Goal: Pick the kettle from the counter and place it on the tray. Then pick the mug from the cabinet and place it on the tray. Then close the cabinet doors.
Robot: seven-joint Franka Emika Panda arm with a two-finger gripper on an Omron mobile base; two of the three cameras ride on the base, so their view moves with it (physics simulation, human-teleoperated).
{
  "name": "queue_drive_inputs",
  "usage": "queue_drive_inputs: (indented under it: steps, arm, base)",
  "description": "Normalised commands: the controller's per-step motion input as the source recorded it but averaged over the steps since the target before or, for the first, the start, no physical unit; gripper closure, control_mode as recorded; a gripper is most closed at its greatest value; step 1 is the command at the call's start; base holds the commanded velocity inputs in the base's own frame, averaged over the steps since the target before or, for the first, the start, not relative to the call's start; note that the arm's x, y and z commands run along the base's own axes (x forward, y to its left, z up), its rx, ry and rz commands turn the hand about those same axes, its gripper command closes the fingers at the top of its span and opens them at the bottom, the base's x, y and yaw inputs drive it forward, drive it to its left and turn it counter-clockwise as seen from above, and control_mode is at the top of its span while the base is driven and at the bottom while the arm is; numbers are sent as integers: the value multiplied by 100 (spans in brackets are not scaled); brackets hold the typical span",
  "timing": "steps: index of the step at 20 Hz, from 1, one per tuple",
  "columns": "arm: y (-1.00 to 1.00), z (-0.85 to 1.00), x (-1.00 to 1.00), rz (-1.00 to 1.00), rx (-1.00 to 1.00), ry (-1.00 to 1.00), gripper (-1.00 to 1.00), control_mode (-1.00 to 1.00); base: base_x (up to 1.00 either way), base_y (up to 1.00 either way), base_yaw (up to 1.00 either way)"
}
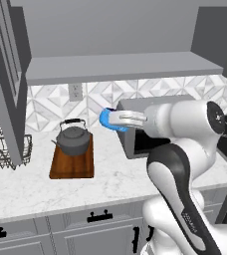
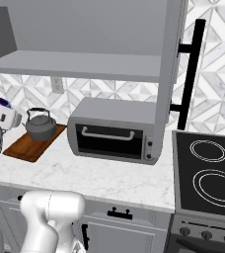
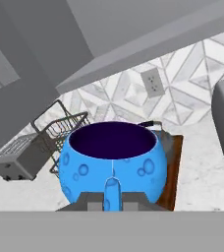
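Observation:
The blue mug (image 1: 106, 119) hangs in the air in front of the toaster oven, right of and a bit higher than the kettle, with my gripper (image 1: 116, 118) shut on it. In the hand view the mug (image 3: 114, 160) sits just ahead, its handle pinched in the gripper (image 3: 112, 198). The dark grey kettle (image 1: 73, 139) stands on the reddish-brown tray (image 1: 70, 165) on the white counter (image 1: 41, 191). From the right I see the kettle (image 2: 40, 126) on the tray (image 2: 28, 147). The cabinet (image 1: 120, 67) shelf is bare, and both cabinet doors (image 1: 6, 84) (image 2: 168, 74) stand open.
A toaster oven (image 2: 114, 131) stands on the counter right of the tray. A black wire rack (image 1: 6, 152) sits at the left, with a toaster (image 3: 16, 158) beside it. The stove (image 2: 208, 173) lies at the far right. The right door's black handle (image 2: 191, 74) juts out.

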Motion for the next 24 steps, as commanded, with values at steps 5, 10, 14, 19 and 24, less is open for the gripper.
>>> queue_drive_inputs:
  steps: [5,10,14,19,24]
  arm:
    - [0,-46,-4,11,-33,11,100,-100]
    - [5,-61,0,23,-31,-10,100,-100]
    - [5,-57,15,25,-14,-12,100,-100]
    - [6,-41,7,32,-3,-27,100,-100]
    - [17,-34,21,8,-2,0,100,-100]
  base:
    - [0,0,0]
    - [0,0,0]
    - [0,0,0]
    - [0,0,0]
    - [0,0,0]
